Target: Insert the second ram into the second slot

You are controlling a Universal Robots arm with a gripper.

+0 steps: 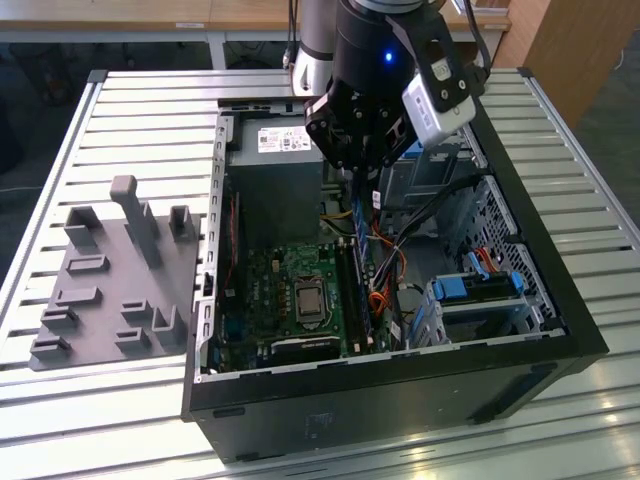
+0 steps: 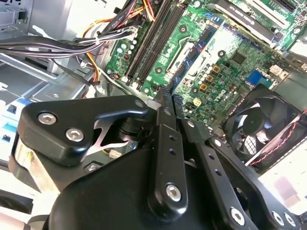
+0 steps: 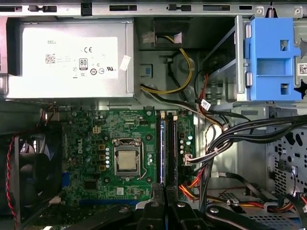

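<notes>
My gripper (image 1: 362,188) hangs inside the open computer case (image 1: 400,375), above the far end of the memory slots, clear of the green motherboard (image 3: 91,143). Its black fingers (image 2: 165,124) are closed on the end of a thin blue ram stick; in the first wrist view the gripper (image 3: 165,190) lines up with the slots. The ram stick (image 3: 162,143) is held above the board, not in a slot, and shows as a blue strip (image 1: 365,295) in the exterior view. The slots look dark.
A silver power supply (image 3: 67,60) lies past the slots, and bundles of cables (image 3: 230,139) run beside them. Blue drive-bay clips (image 1: 480,285) sit at the exterior view's right, a black fan (image 2: 261,129) by the board's edge. A grey fixture plate (image 1: 110,290) rests on the slatted table.
</notes>
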